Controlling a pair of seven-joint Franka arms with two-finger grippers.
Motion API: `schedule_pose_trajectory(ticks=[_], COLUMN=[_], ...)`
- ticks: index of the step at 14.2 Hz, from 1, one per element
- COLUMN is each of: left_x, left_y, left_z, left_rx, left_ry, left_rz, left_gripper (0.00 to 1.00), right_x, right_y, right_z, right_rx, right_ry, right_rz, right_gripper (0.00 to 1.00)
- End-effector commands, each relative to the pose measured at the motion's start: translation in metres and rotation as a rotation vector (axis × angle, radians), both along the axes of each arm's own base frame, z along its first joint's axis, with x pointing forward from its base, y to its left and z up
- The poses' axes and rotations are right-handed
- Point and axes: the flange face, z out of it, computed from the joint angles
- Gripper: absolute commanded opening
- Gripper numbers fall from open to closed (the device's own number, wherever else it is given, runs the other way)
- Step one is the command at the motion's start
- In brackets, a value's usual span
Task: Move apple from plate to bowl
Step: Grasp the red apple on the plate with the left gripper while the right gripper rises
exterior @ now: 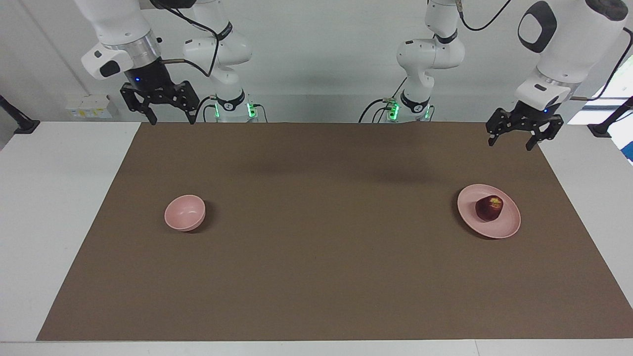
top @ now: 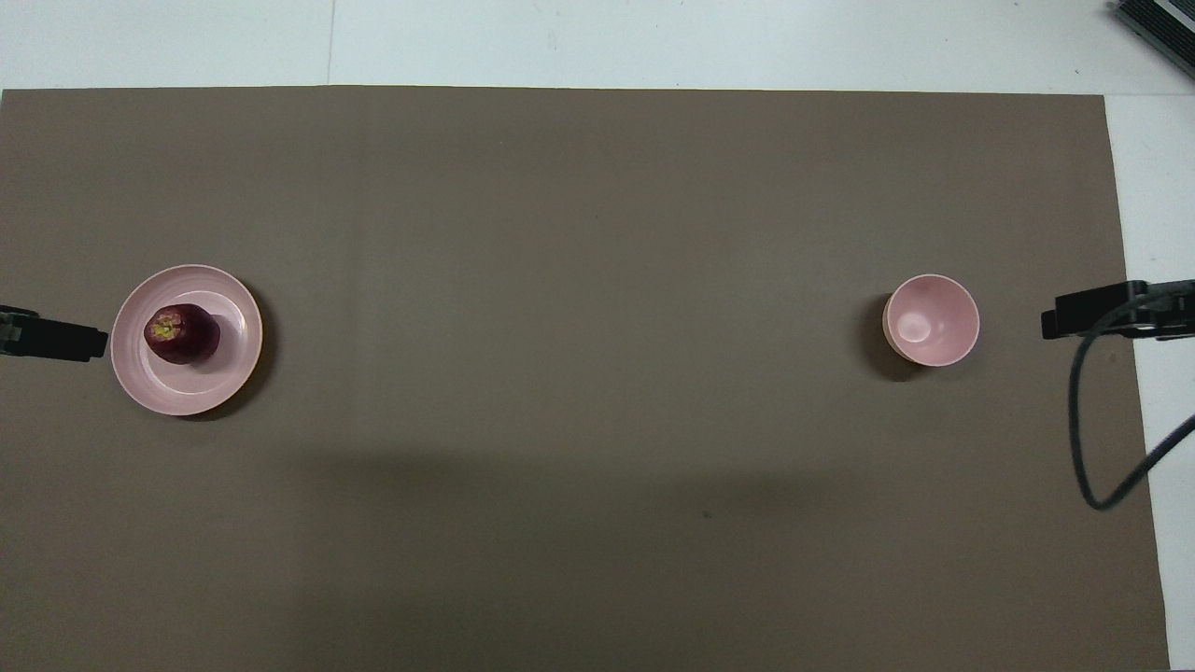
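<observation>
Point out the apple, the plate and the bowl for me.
apple (exterior: 489, 207): facing view, middle of its dark red side.
plate (exterior: 509, 225): facing view, bare rim beside the apple.
bowl (top: 934, 322): overhead view, inner wall.

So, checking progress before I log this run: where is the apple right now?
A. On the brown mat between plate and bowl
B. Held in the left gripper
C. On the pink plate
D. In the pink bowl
C: the apple sits on the pink plate; the pink bowl is empty, and both open grippers hang apart from them.
</observation>
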Motion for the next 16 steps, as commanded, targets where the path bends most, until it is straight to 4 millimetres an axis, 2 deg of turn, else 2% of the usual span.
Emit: schedule_pose_trajectory(ticks=[1, 4, 5, 8, 11, 13, 16], left_x=[0.002, 0.010, 0.016, 0.027, 0.027, 0.023, 0.019], left_y=[0.020, 0.050, 0.055, 0.055, 0.050, 0.050, 0.046], left_z=[-0.035, -0.082, -0.099, -0.138, -0.174, -0.191, -0.198], left_rx=[0.015, 0.022, 0.026, 0.026, 0.023, 0.021, -0.006], left_ry=[-0.026, -0.007, -0.021, 0.011, -0.014, -0.019, -0.014], left_rz=[-0.039, -0.044, -0.038, -0.041, -0.044, -0.041, -0.025], left_gripper=[1.00, 1.00, 1.00, 1.00, 1.00, 1.00, 1.00], right_x=[0.002, 0.012, 0.016, 0.020, 0.021, 0.031, 0.038], right_y=[0.025, 0.046, 0.056, 0.088, 0.121, 0.139, 0.160], right_z=[-0.015, -0.030, -0.036, -0.045, -0.057, -0.060, -0.071], right_rx=[0.026, 0.098, 0.099, 0.120, 0.179, 0.245, 0.304], right_ry=[0.003, 0.002, 0.004, -0.003, 0.035, -0.009, 0.010], right_rz=[-0.082, -0.135, -0.143, -0.162, -0.221, -0.271, -0.336], right_gripper=[1.00, 1.00, 1.00, 1.00, 1.00, 1.00, 1.00])
